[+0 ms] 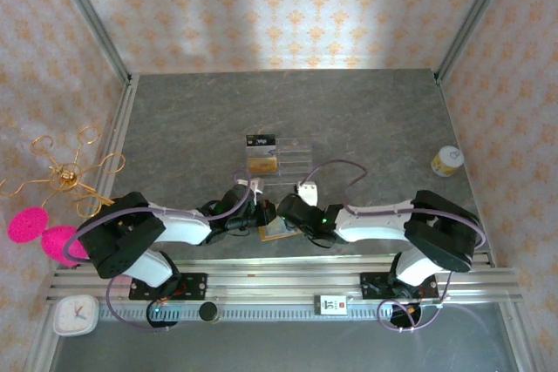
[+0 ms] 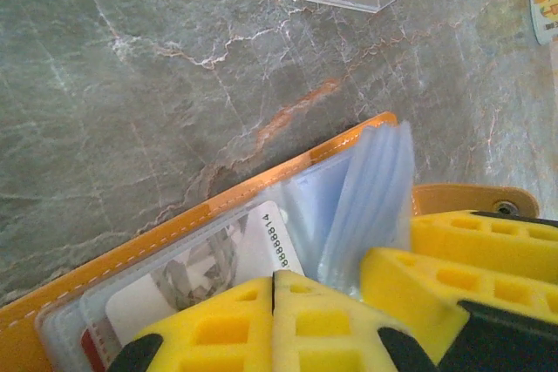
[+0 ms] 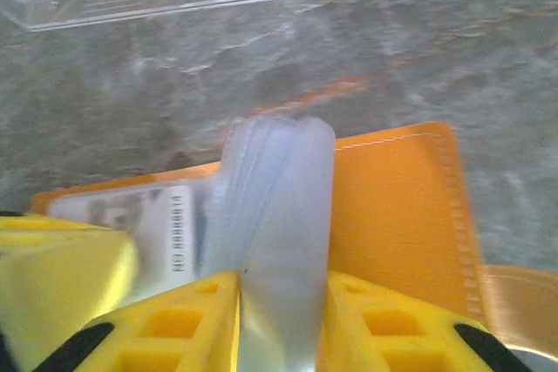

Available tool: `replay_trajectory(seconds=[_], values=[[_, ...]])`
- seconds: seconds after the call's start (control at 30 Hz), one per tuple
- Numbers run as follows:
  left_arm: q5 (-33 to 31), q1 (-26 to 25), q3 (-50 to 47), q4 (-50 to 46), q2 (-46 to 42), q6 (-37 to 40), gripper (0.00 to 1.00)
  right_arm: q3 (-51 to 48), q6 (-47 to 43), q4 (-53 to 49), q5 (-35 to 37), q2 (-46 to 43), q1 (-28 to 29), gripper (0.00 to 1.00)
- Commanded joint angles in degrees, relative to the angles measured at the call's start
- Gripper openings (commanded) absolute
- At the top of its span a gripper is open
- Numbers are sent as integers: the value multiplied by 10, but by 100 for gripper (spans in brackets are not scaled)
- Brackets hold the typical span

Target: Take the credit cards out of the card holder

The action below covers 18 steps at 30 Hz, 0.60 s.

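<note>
Presently, left claw [image 2: 273,283] closed; right claw [image 3: 283,289] flanks limp, slippery plastic sleeves [image 3: 279,180]. Grip stiff credit card [image 2: 222,259] by exposed edge.

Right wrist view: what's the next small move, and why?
Probably tip the sleeve stack toward the bare orange leaf with the right gripper, whose fingers flank it. The stack stands upright beside a white card in the card holder, where the shut left gripper rests.
</note>
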Motion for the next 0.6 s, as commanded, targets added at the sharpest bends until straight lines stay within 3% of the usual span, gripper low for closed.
replay_trajectory(seconds=[0.0, 0.1, 0.2, 0.33, 0.47, 0.57], values=[[1, 4, -5, -55, 13, 23, 0, -24, 46, -104, 85, -34, -8, 30], [4, 2, -5, -52, 4, 30, 0, -39, 60, -157, 120, -93, -24, 41], [7, 1, -2, -53, -2, 38, 0, -42, 14, -150, 117, -180, -27, 42], [10, -1, -1, -46, -1, 44, 0, -39, -94, -24, -40, -247, -28, 40], [14, -3, -1, -42, 4, 45, 0, -11, -110, 35, -166, -188, -29, 35], [12, -3, -1, -44, 2, 47, 0, -2, -109, 58, -218, -125, -36, 28]])
